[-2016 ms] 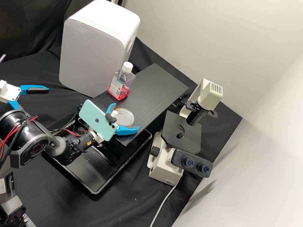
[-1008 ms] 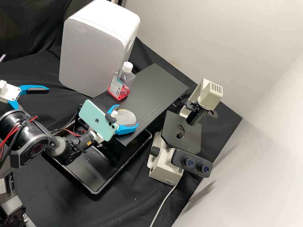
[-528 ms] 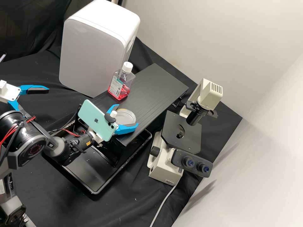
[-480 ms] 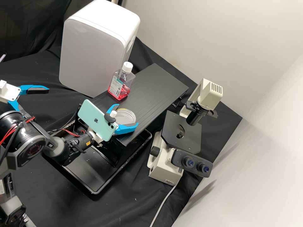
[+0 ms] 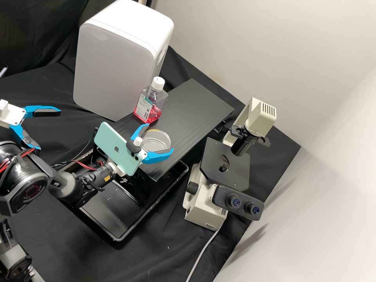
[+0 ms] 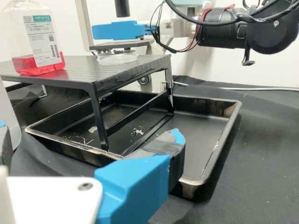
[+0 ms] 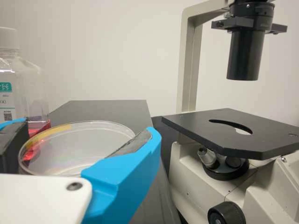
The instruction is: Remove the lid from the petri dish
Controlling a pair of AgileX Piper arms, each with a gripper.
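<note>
Gripping lid (image 7: 70,147) roughly level between right fingers (image 7: 128,168).

The right gripper (image 5: 159,138) has lifted the lid (image 5: 155,141).

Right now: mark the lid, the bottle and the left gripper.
lid (image 7: 79,147), right wrist view, clear middle
bottle (image 5: 150,100), high view, body above the red liquid
left gripper (image 5: 47,130), high view, midway between fingertips
</note>
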